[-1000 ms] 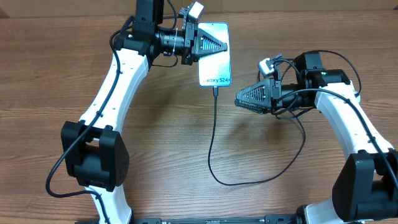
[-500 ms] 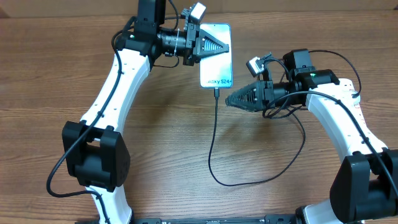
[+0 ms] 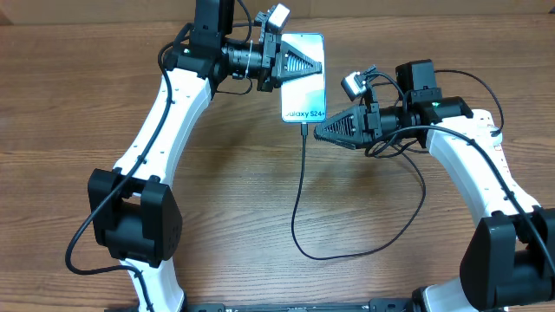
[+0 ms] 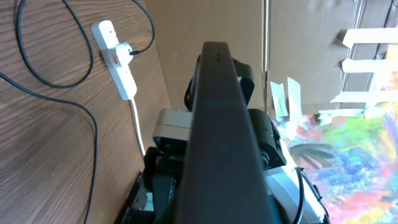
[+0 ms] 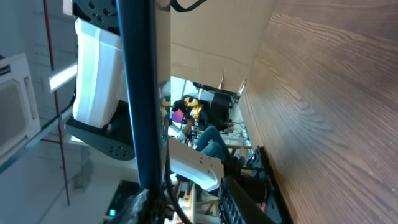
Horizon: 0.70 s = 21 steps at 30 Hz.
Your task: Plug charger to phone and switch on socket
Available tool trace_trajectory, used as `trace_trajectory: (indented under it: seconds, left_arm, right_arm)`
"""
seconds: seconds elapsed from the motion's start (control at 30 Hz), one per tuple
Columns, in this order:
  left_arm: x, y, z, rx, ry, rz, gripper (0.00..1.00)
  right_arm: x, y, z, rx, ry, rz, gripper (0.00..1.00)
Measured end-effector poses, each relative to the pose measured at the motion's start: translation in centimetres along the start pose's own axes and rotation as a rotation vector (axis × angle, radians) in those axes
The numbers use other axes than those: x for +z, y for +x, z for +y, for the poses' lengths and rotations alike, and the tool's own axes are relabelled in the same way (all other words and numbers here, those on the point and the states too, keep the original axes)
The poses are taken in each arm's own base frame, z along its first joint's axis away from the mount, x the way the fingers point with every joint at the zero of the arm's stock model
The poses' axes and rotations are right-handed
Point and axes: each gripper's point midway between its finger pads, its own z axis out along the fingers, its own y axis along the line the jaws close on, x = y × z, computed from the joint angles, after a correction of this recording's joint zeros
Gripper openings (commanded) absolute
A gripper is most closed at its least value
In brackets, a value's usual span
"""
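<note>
You have one phone (image 3: 303,97) held face up well above the table (image 3: 87,130), near the far edge, with its "Galaxy S24" end towards you. One black cable (image 3: 294,199) meets that near end at its connector (image 3: 303,126), then runs towards you, bends in a single loop and sweeps off to the right.

Both grippers are at the phone. Your left gripper (image 3: 314,62) is closed and lies across the upper half of the screen. It grips the phone. Your right gripper (image 3: 319,133) points its narrow tip at the connector, just beside it. Its fingers are partly open; you cannot tell whether they hold anything.

The one socket (image 4: 125,82) shows best in the left wrist view. It lies on the table with one white plug with a black cable (image 4: 126,50) in it, a red switch beside the plug, and one white cord (image 4: 138,124) leaving its end.
</note>
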Motion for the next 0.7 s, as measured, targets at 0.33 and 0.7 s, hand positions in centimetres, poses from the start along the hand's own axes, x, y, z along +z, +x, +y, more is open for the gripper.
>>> trace_trajectory:
  seconds: [0.33, 0.7]
  left_arm:
    - [-0.36, -0.44, 0.27, -0.008, -0.013, -0.021, 0.04]
    - [-0.1, -0.49, 0.1, 0.001, -0.012, -0.021, 0.04]
  right_arm:
    - [0.0, -0.65, 0.12, -0.006, -0.001, -0.001, 0.31]
    - [0.42, -0.43, 0.18, 0.033, -0.004, 0.011, 0.3]
